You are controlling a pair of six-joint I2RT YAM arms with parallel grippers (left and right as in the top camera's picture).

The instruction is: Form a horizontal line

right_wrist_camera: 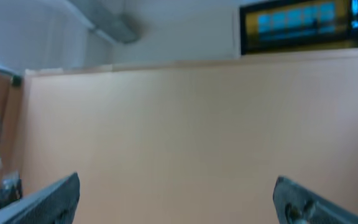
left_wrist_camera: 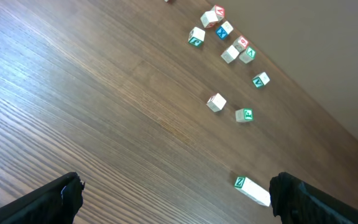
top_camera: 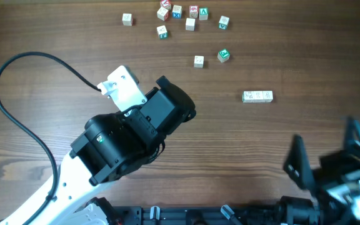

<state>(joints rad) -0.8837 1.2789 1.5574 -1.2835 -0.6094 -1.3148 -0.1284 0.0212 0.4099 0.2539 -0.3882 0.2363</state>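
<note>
- Wooden horizontal line [top_camera: 257,96], 3 pale cubes touching side by side, lay on the table [top_camera: 305,50] right of centre, apart from both arms. In left wrist view it sat at lower right, next to one finger of the left pincer [left_wrist_camera: 179,202].
- Left pincer: jaws wide apart, nothing btwn them.
- Right pincer [top_camera: 329,150]: jaws also apart & empty, near table's lower right corner. Its cam faced a tan wall, no cubes in view.
- Line looked complete, so main risk = disturbing it.
- Risk 1: left arm swinging or dropping till a finger reached the bar's end could nudge the end cube, break contact or skew the row.
- Risk 2: right pincer moving in w/o sight of the table could knock the bar in a blind sweep.
- Risk 3: green cube [top_camera: 224,55] & its pale neighbour [top_camera: 199,60] lay near, up-left of the bar. Pushing either into it would spoil the straight row.
- Cluster of scattered cubes [top_camera: 180,15] at far edge: well apart, low risk.
</note>
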